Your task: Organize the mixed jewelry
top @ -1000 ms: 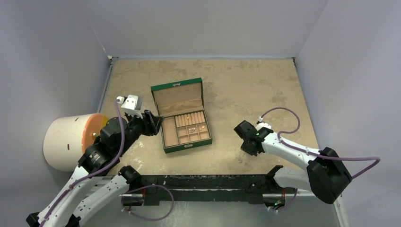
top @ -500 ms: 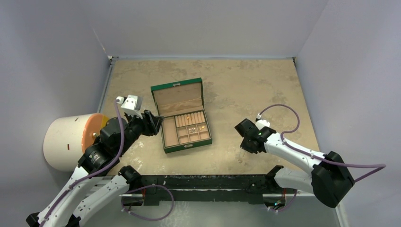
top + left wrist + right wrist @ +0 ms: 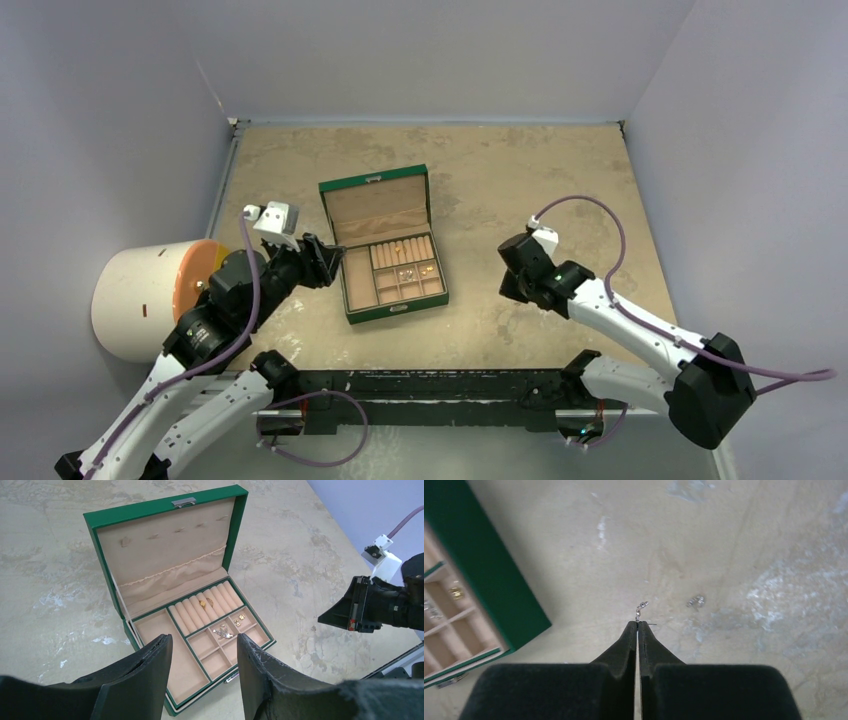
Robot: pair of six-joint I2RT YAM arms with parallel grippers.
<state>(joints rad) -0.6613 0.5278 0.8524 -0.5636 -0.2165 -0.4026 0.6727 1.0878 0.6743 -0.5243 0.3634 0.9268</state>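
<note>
The mixed jewelry is split between box and table. In the open green box (image 3: 165, 510), gold rings (image 3: 205, 601) sit on the ring rolls, silver pieces (image 3: 220, 631) and gold earrings (image 3: 237, 622) lie in small compartments. My right gripper (image 3: 638, 624) is shut on a tiny silver earring (image 3: 640, 609), which sticks out past its tips just right of the box wall (image 3: 489, 575). Another small silver piece (image 3: 696, 600) lies on the table beyond. My left gripper (image 3: 205, 645) hangs open and empty beside the middle of the box's left edge. From above, the right gripper (image 3: 512, 270) stands right of the box (image 3: 396, 311).
A white cylinder with an orange face (image 3: 140, 300) stands at the left table edge behind my left arm. The black mounting rail (image 3: 430, 385) runs along the near edge. Grey walls close in the left, back and right sides.
My right gripper has closed fully and its wrist has moved a little away from the base, toward the back. The left arm and the box have stayed put.
</note>
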